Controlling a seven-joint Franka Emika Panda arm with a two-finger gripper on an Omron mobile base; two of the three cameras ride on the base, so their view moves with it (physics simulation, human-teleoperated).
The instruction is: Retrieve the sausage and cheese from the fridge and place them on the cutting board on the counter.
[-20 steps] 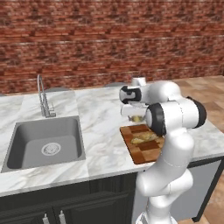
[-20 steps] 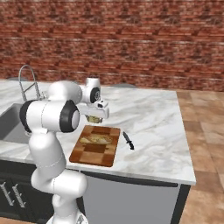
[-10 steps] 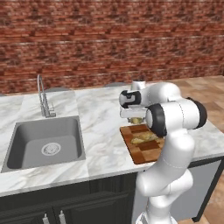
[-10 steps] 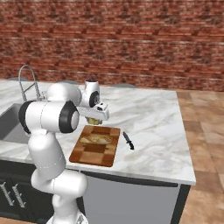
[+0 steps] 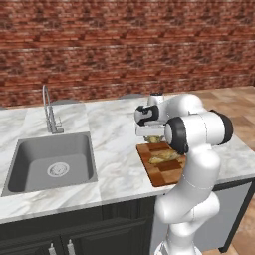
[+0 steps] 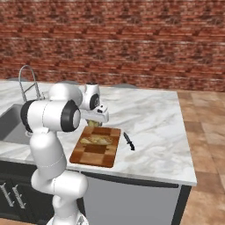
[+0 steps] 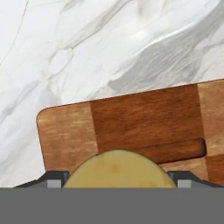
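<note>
My gripper [image 5: 153,134] hangs over the far end of the cutting board [image 5: 169,175], shut on the cheese [image 7: 116,168], a yellow-tan chunk with a rounded top that fills the gap between the finger tips. From the right, the cheese [image 6: 92,123] shows just under the hand, at the cutting board's [image 6: 94,154] back edge. I cannot tell whether it touches the wood. The sausage [image 7: 175,151], a thick yellow-tan length, lies flat on the cutting board [image 7: 131,118]. The board rests on the white marble counter [image 5: 114,132].
A small black knife [image 6: 128,141] lies on the marble just right of the board. The steel sink [image 5: 50,164] and curved faucet [image 5: 49,109] sit to the left. A brick wall backs the counter, and its right end drops to the floor.
The hand has sunk slightly toward the board with the cheese still in it. Nothing else has moved.
</note>
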